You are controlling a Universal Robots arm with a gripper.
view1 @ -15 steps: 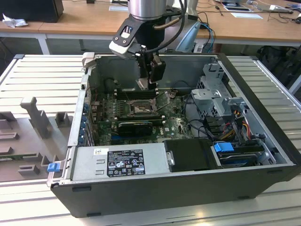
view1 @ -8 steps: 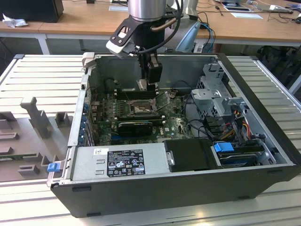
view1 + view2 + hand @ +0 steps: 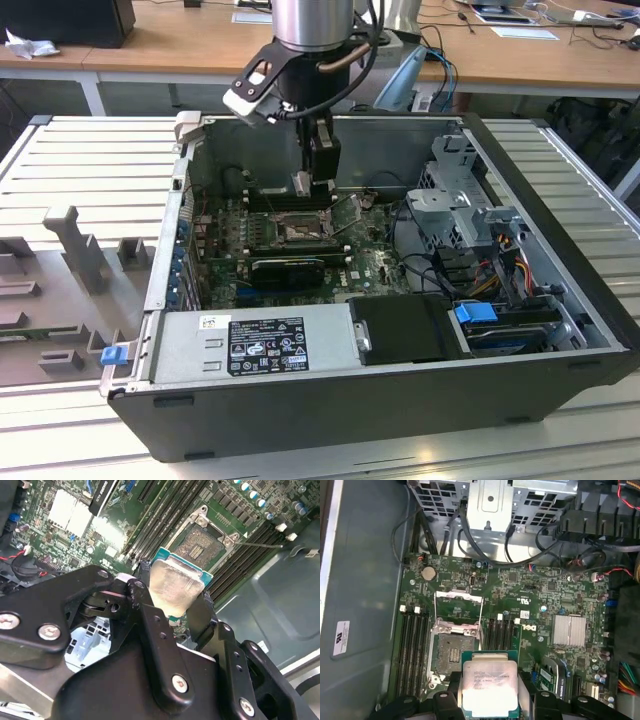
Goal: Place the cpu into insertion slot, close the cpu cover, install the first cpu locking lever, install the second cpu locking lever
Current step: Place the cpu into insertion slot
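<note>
With the gripper clamped on the cpu, square its corners to the rim of the insertion slot (the cpu cover stands open) and lower flat.

Open case on the table, cpu above the board.
Pinched in the gripper, the cpu hangs near the insertion slot, which sits mid-board. The cpu cover stands open at the slot's edge. The drive cage is on the exterior view's right.
</note>
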